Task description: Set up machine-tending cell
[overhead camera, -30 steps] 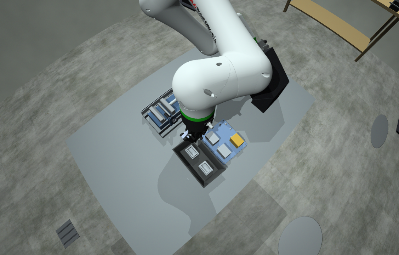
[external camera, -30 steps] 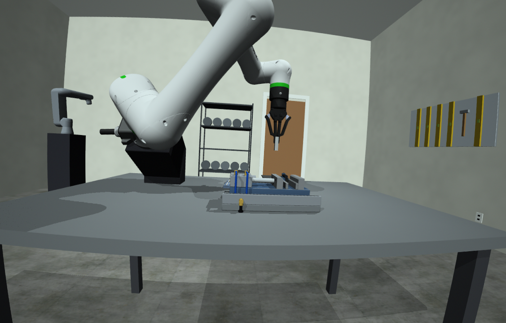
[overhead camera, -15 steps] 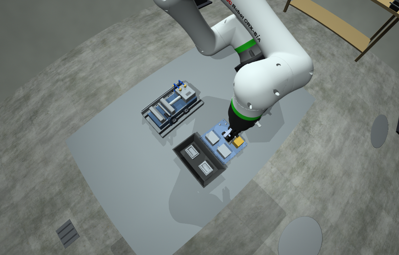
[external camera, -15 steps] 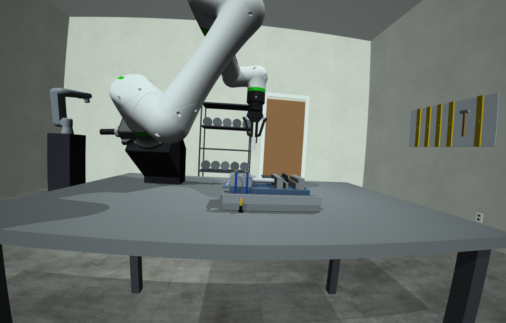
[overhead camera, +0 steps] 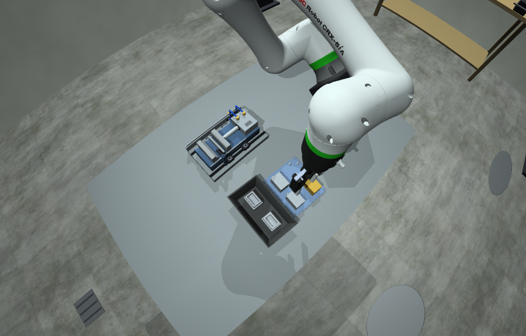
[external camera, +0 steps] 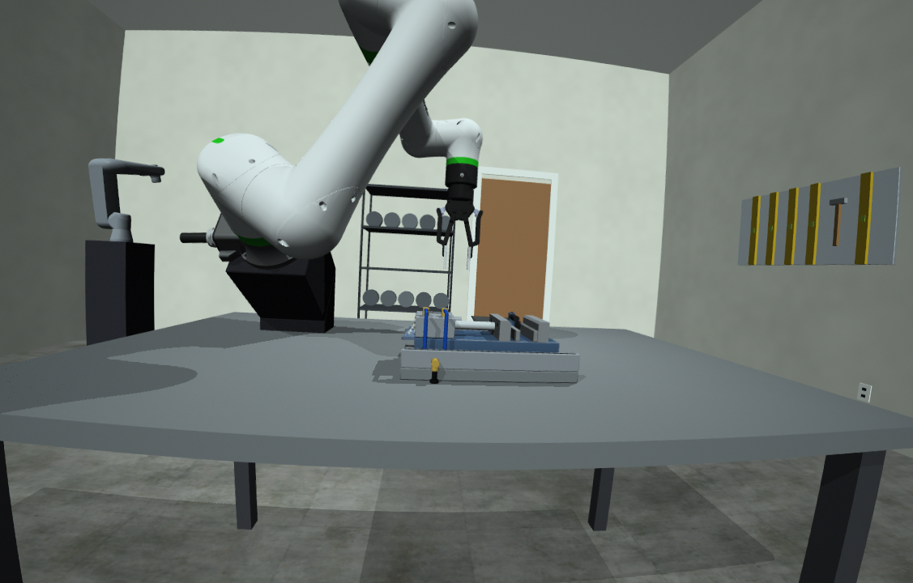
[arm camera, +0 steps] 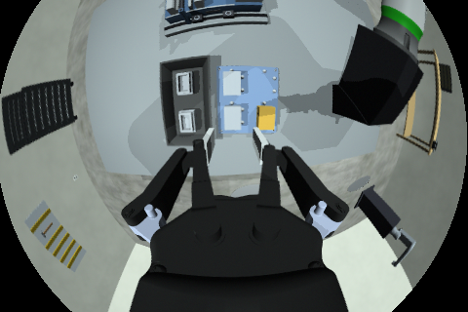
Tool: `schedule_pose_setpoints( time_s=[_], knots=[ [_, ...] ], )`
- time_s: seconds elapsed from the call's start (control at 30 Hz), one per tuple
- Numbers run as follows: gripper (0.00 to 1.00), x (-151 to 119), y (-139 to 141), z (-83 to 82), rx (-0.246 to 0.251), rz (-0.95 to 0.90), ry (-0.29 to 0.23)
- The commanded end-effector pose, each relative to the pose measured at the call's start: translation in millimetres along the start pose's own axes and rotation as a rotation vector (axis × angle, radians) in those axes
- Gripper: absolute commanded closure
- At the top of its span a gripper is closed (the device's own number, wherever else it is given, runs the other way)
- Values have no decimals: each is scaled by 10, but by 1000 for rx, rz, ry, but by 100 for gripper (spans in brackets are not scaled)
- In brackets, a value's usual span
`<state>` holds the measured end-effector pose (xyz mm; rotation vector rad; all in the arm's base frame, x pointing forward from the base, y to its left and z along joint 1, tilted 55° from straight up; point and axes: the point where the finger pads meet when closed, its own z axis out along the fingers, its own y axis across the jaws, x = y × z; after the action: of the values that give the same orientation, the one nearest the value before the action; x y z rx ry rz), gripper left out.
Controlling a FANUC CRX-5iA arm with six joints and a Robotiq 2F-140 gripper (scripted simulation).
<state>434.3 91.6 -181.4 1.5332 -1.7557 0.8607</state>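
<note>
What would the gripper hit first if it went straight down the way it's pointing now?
Probably the blue infeed plate or a blank on it. The open, empty gripper hangs high, pointing down, seemingly between the nearer aluminium blank and the brass blank; depth is unclear.

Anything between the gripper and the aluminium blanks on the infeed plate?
Nothing visible. The gripper hangs open and empty high above the infeed plate, with only air under the fingers. The two aluminium blanks lie uncovered; the brass blank sits beside the nearer one, not on it.
</note>
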Motion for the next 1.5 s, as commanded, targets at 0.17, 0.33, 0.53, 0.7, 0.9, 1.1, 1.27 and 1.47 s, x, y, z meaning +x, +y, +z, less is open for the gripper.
schedule_pose_setpoints(
  time_s=[0.17,0.33,0.53,0.7,0.9,1.1,1.27,1.47],
  knots=[
    [60,-2,-1,-2,0,0,0],
    [60,-2,-1,-2,0,0,0],
    [60,-2,-1,-2,0,0,0],
    [60,-2,-1,4,0,0,0],
    [60,-2,-1,58,0,0,-1],
    [60,-2,-2,136,0,0,-1],
    [60,-3,-3,281,0,0,-1],
    [60,-5,-5,512,0,0,-1]
  ],
)
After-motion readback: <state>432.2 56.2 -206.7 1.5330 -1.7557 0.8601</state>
